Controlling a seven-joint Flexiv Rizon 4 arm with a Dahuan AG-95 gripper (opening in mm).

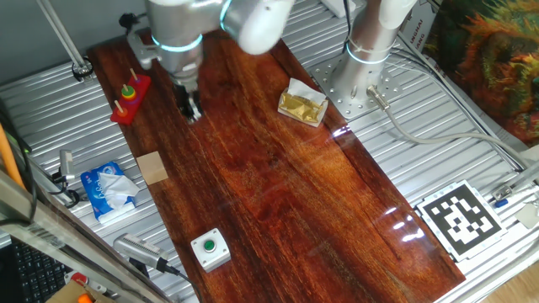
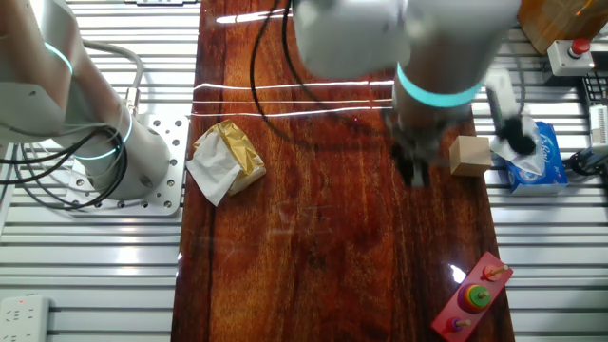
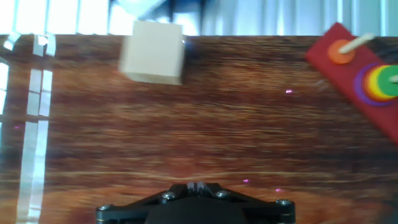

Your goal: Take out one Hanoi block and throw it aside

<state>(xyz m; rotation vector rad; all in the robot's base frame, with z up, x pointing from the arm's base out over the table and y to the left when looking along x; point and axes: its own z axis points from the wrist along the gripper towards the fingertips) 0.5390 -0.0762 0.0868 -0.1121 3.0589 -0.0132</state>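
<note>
Hand view: approach Hanoi block (image 3: 390, 77) squarely from above with pincer (image 1: 192, 108), now closed.

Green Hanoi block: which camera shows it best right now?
The hand view: the green Hanoi block sits atop the stacked rings, large at the right edge. The other fixed view shows it small; one fixed view shows only a tiny tower.

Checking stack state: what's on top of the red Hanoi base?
Red base holds pegs: the middle one carries stacked rings, purple, red, yellow, with the green block topmost. An orange ring sits on another. Third peg's contents are unclear.
</note>
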